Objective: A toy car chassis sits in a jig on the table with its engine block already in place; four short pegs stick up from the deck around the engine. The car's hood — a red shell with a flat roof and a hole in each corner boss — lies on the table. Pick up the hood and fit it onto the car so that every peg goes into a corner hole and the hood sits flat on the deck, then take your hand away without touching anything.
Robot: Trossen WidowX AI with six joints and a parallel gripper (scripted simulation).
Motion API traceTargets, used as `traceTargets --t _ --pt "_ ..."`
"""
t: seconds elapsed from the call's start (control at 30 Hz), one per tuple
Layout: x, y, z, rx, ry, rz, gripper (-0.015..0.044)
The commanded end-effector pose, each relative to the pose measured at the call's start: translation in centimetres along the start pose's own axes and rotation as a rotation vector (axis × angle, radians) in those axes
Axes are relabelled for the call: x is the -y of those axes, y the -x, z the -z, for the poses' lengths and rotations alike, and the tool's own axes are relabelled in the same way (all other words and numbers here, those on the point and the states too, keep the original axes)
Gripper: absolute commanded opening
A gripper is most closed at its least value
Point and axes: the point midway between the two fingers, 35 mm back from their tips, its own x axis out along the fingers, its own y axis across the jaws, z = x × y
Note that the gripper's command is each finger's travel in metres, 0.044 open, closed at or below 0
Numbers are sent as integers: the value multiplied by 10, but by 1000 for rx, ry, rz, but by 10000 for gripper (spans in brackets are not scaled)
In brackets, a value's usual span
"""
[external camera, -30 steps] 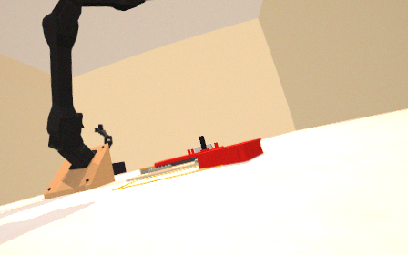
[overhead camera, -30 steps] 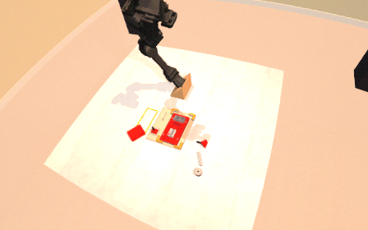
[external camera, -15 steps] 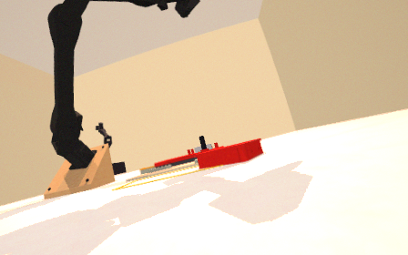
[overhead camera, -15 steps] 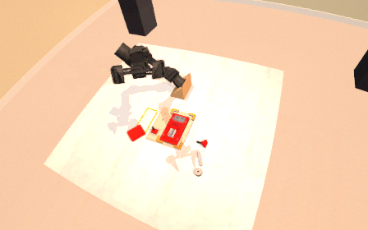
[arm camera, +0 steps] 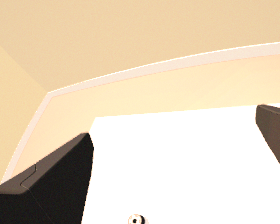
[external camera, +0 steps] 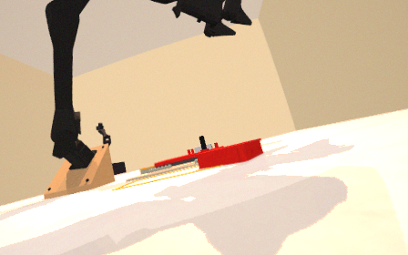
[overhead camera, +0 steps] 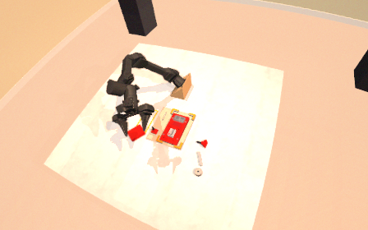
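Note:
The hood point(overhead camera: 136, 133) point(external camera: 233, 155), a small red shell, lies on the table beside the jig in the top view and in front of the chassis in the exterior view. The red chassis point(overhead camera: 181, 126) point(external camera: 171, 161) sits in the cream jig point(overhead camera: 164, 117) with yellow corners. The pale engine block point(overhead camera: 172, 132) point(external camera: 203, 147) is on its deck, with short red pegs point(external camera: 216, 145) beside it. My gripper point(overhead camera: 135, 131) point(external camera: 242, 28) point(arm camera: 178, 127) is wide open and empty. It hangs high above the table; its fingertips frame the hood only in the top view. The wrist view does not show hood or chassis.
A yellow outline point(external camera: 147, 185) is on the table near the hood. A small red and black part point(overhead camera: 203, 143), a pale strip point(overhead camera: 200, 158) and a round disc point(overhead camera: 198, 172) point(arm camera: 136, 220) lie beyond the jig. The arm stands on a wooden wedge base point(overhead camera: 186, 87) point(external camera: 97, 172).

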Motion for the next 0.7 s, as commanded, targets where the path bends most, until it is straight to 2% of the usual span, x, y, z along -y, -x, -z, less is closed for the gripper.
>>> traceTargets --t 0.0,0.3,0.67 --pt "45 -2 48 -182 -146 112 440" --pt "134 22 153 -534 -419 415 440" --pt "219 102 258 -872 -647 865 440"
